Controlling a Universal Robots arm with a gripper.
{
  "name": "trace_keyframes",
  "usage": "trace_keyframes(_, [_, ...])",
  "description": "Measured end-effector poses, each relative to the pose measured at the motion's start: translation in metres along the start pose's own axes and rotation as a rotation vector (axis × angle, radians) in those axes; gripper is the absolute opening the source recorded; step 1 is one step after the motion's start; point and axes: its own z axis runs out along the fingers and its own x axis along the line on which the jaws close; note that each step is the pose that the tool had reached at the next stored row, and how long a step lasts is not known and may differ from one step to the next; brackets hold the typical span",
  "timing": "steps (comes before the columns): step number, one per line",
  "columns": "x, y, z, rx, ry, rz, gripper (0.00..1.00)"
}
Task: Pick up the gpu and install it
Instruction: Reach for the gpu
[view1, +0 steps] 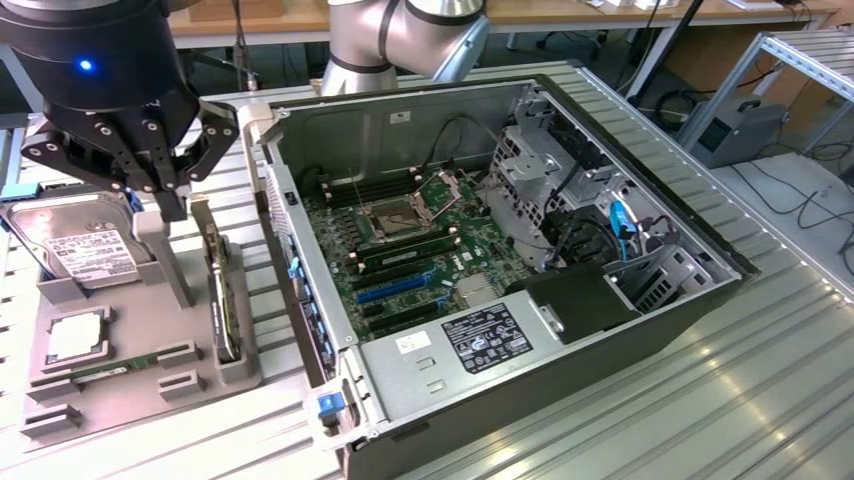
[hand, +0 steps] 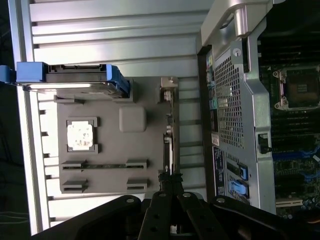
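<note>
Hovers over the grey tray (view1: 127, 385) (hand: 150, 142) as a black gripper (view1: 154, 205) (hand: 168, 179), fingertips pressed together, clamped on nothing and raised clear of the gpu (view1: 224, 300) (hand: 170, 145). Finds the gpu standing on edge in the slot along the tray's edge nearest the open computer case (view1: 667, 310) (hand: 235, 100). Shares the tray with a hard drive (view1: 80, 250) (hand: 70, 80) at one end, a processor (view1: 74, 335) (hand: 80, 136) mid-tray and a memory stick (view1: 114, 365) (hand: 102, 166) beyond it.
</note>
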Motion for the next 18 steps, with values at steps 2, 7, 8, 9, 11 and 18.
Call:
trace_keyframes(2, [-0.0001,-0.001,0.0,0.0,0.0,0.0,0.11])
trace_keyframes(7, [-0.0003,-0.0041,-0.0002,0.0,0.0,0.0,0.11])
trace_keyframes(8, [-0.0004,-0.0045,-0.0002,0.0,0.0,0.0,0.11])
trace_keyframes(9, [-0.0004,-0.005,-0.0002,0.0,0.0,0.0,0.11])
trace_keyframes(11, [-0.0005,-0.006,-0.0002,0.0,0.0,0.0,0.11])
trace_keyframes(18, [-0.0007,-0.0093,-0.0004,0.0,0.0,0.0,0.11])
